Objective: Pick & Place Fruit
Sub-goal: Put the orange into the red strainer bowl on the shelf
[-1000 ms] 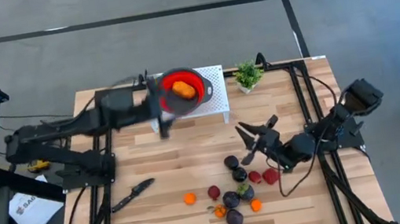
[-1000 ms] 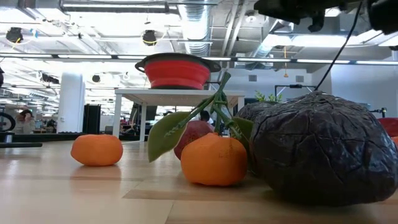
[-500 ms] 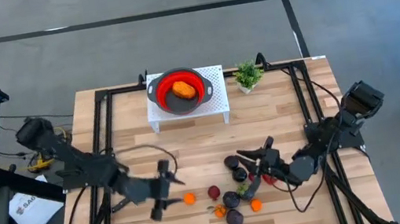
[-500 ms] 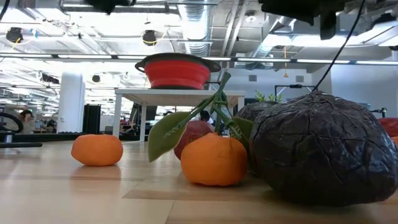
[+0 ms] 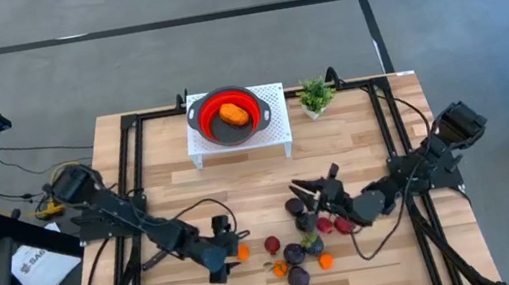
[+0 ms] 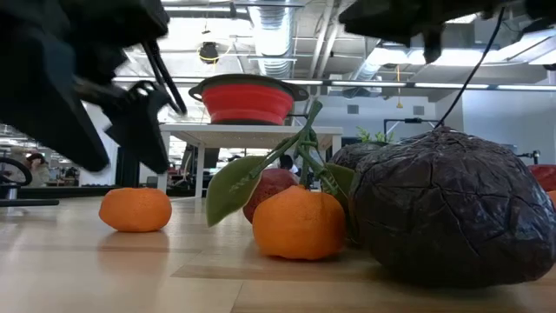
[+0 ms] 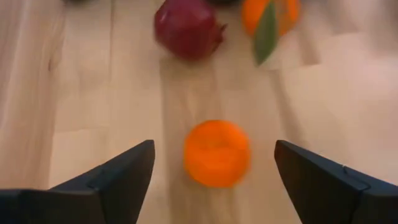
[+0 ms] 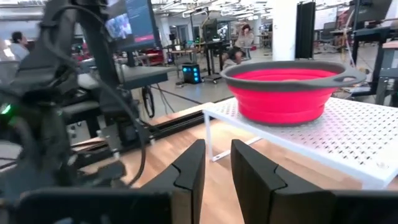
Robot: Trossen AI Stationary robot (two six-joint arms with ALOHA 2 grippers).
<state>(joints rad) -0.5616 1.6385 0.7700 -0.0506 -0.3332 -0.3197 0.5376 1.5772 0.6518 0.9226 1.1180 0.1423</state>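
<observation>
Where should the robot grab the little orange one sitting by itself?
Grip the lone orange fruit around its round middle, coming down from above. It is a smooth ball resting on bare wood, apart from the red fruit, so both sides look free. The left gripper is already open with a finger on each side; the right gripper is over the pile.

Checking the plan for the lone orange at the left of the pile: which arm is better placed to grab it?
Left, probably. Its claw is open with the orange between its fingers. The right claw sits over the pile's far side.
</observation>
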